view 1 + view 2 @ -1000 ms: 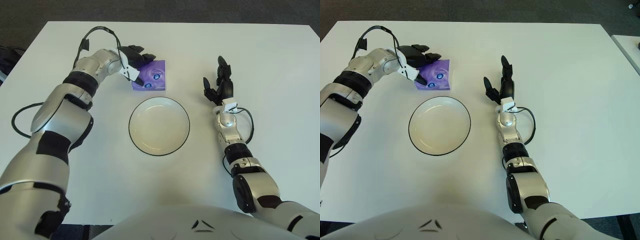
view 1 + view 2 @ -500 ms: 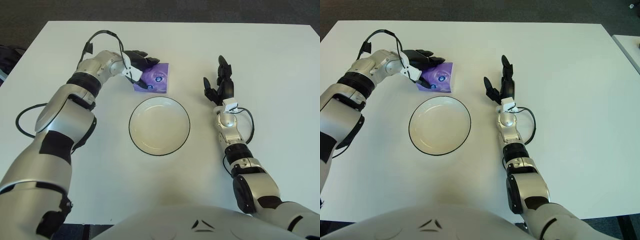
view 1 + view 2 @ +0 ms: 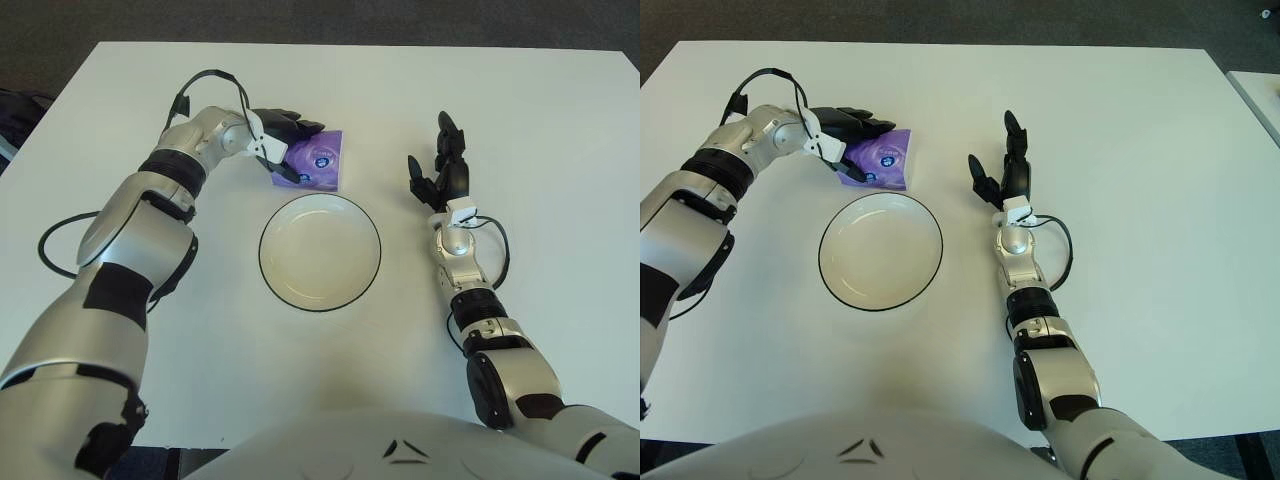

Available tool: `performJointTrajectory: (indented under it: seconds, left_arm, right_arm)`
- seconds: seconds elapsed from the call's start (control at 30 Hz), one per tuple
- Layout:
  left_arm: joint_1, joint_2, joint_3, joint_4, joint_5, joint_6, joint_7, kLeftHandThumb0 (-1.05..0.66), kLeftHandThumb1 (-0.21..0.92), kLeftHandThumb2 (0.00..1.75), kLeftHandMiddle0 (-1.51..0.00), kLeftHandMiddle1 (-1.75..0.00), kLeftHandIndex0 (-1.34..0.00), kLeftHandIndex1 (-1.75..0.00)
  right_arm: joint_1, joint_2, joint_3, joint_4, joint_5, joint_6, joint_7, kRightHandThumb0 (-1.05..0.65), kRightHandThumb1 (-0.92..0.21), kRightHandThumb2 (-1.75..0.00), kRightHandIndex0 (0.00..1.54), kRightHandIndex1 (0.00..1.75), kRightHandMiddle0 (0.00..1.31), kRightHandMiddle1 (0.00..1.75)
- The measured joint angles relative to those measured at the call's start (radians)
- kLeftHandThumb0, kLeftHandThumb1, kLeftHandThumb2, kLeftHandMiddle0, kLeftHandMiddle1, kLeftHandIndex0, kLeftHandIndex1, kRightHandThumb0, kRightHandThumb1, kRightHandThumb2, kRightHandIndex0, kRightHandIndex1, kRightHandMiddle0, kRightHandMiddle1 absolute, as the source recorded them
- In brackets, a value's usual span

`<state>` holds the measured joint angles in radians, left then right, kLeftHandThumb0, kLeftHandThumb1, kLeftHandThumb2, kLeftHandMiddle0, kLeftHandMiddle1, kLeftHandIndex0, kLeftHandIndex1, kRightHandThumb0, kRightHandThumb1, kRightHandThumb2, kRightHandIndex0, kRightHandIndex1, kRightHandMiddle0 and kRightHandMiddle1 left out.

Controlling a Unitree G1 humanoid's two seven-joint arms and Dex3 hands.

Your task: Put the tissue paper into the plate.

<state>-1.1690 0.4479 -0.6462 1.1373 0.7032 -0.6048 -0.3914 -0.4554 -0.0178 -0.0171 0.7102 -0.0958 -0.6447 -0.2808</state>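
While the right hand [image 3: 442, 168] stands parked on the white table [image 3: 560, 130] to the right of the plate, fingers spread upward and holding nothing, the left hand [image 3: 283, 138] is the one at work, at the far side of the table behind the plate. Its black fingers [image 3: 862, 125] lie over the left edge of the purple tissue packet [image 3: 317, 160], one finger on top and what looks like the thumb against the near left corner; the grip seems to close on the packet's edge, though the dark fingers against the purple wrapper make the exact contact hard to read. That packet sits flat or nearly flat on the table, just beyond the plate's far rim and slightly to its left, near the rim but not touching it. Two round printed marks show on its upper face.

Round and white with a thin dark rim, the plate [image 3: 372, 262] sits in the middle of the table with nothing in it. A black cable [image 3: 208, 79] loops above the left forearm, and another [image 3: 497, 245] curls beside the right wrist.
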Motion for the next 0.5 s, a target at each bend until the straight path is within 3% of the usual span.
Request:
performJointTrajectory:
  seconds: [0.5]
  left_arm:
    - [0.007,-0.008,-0.011,-0.004,-0.010,0.000,-0.002,-1.05,0.90,0.08,0.00,0.00,0.00,0.00]
  right_arm:
    - [0.005,0.000,0.001,-0.007,0.000,0.000,-0.005,-0.65,-0.92,-0.51,0.28,0.00,0.00,0.39]
